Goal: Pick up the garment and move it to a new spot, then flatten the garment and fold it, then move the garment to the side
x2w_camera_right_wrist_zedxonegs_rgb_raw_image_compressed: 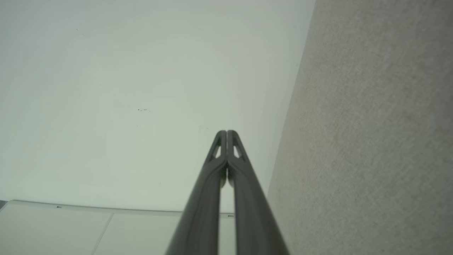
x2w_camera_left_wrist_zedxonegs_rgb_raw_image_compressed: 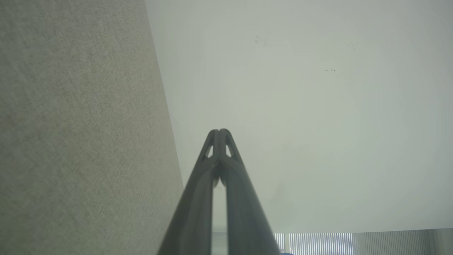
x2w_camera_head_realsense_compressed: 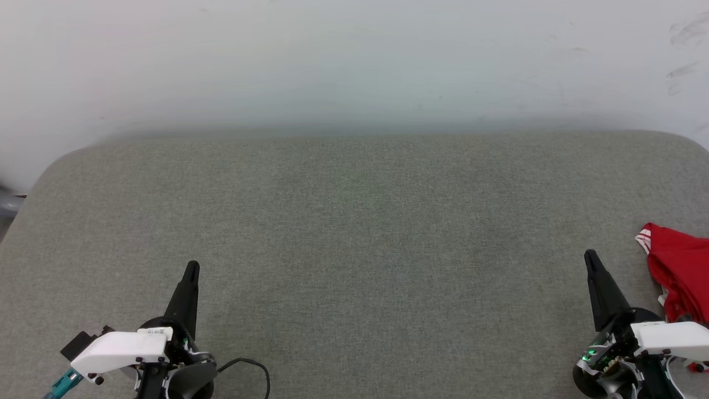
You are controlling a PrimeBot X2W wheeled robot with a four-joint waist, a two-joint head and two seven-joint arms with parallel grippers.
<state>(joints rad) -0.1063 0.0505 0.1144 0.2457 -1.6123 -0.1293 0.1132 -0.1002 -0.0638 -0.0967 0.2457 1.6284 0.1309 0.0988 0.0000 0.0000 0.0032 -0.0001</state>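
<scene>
Two tools hover low over your grey cloth-covered worktop [x2w_camera_head_realsense_compressed: 354, 233], each with its fingers pressed together and holding nothing. Your left tool [x2w_camera_head_realsense_compressed: 191, 267] sits at the near left and your right tool [x2w_camera_head_realsense_compressed: 590, 256] at the near right. The garment [x2w_camera_head_realsense_compressed: 682, 265] is bright red with a white-striped edge. It lies crumpled on the worktop just beside the right tool, partly cut off by the right side of the head view. It looks soft, light and floppy, likely to sag and bunch when lifted. You would probably do best to pinch a raised fold or the striped edge nearest the right tool.
</scene>
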